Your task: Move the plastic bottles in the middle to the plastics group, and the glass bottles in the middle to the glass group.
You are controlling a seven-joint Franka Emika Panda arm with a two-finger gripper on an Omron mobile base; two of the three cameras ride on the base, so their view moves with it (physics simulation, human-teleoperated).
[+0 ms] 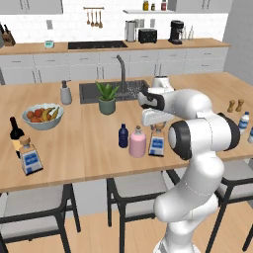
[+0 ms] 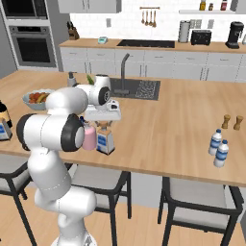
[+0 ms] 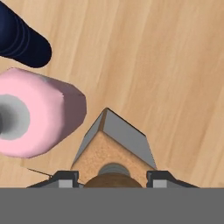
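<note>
The robot's hand point(image 3: 113, 178) points straight down over the square clear bottle point(image 1: 156, 143) with the blue label, its two fingertips point(image 3: 64, 178) standing on either side of the tan stopper; whether they press on it cannot be told. This bottle stands upright near the front edge of the wooden worktop point(image 1: 84, 138). Just beside it is the pale-pink bottle point(image 1: 138, 142), and next to that the small navy-blue bottle point(image 1: 123, 136), all three in a short row. Far off at one end of the worktop stand a dark wine bottle point(image 1: 16, 134) and a second square bottle point(image 1: 30, 157). At the other end are two small blue-capped bottles point(image 2: 218, 147), near brown shakers point(image 2: 231, 122).
</note>
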